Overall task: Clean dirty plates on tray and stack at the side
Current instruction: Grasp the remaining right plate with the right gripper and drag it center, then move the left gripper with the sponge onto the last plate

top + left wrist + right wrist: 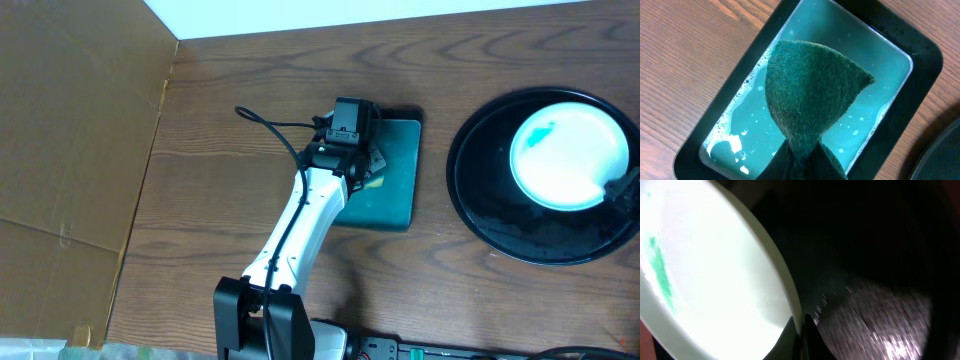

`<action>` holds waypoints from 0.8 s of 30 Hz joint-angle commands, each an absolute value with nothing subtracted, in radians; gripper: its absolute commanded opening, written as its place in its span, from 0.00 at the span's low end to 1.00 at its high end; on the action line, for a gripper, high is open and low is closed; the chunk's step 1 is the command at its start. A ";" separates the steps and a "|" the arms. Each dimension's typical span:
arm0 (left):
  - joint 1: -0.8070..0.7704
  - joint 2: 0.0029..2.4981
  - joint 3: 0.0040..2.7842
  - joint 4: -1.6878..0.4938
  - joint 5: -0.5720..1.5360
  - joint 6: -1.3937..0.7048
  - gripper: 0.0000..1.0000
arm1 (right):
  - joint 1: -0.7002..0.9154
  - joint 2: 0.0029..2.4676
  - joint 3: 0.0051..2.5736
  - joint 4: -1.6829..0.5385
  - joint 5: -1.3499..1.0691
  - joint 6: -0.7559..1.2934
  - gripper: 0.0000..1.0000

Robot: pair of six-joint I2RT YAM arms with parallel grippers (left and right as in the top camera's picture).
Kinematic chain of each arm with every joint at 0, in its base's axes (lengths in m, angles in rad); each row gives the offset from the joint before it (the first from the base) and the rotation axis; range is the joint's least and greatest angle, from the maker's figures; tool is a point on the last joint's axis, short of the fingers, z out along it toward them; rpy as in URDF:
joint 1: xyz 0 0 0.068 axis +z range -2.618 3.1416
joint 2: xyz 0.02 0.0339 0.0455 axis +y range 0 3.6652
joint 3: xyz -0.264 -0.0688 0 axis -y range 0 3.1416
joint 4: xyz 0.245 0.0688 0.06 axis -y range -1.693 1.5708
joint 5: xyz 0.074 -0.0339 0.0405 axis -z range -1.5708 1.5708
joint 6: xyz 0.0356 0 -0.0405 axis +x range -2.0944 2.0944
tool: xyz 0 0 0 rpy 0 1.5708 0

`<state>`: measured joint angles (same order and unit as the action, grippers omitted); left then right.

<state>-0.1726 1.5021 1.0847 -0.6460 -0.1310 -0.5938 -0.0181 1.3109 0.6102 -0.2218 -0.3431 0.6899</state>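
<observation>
Left gripper: clenched on a green scouring pad, above the soapy teal tray.
Right gripper: pinching the rim of the smeared plate, above the black tray.

Quick sweep for anything legible, and there's nothing to read. The plate shows a teal smear, not a mark or logo. The round black tray is plain gloss. Over on the left wrist view, the rectangular tray and the green scouring pad carry no print. From overhead, the white arm casing shows no label that can be made out, and the desk is only wood grain.
</observation>
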 commanded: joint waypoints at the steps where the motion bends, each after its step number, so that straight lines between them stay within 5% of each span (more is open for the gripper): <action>1: -0.169 1.504 1.084 -0.643 -0.143 -0.576 0.07 | -0.004 1.354 0.630 -0.190 -0.368 0.584 0.01; 13: -0.169 1.504 1.084 -0.642 -0.143 -0.577 0.07 | 0.008 1.691 1.008 -0.516 -0.373 0.226 0.01; 24: -0.170 1.504 1.084 -0.642 -0.139 -0.579 0.07 | 0.059 1.954 1.033 -0.403 -0.376 0.178 0.01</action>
<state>-0.1726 1.5017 1.0847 -0.6453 -0.1307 -0.5938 0.0441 1.8809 1.0355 -0.3988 -0.3832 0.2165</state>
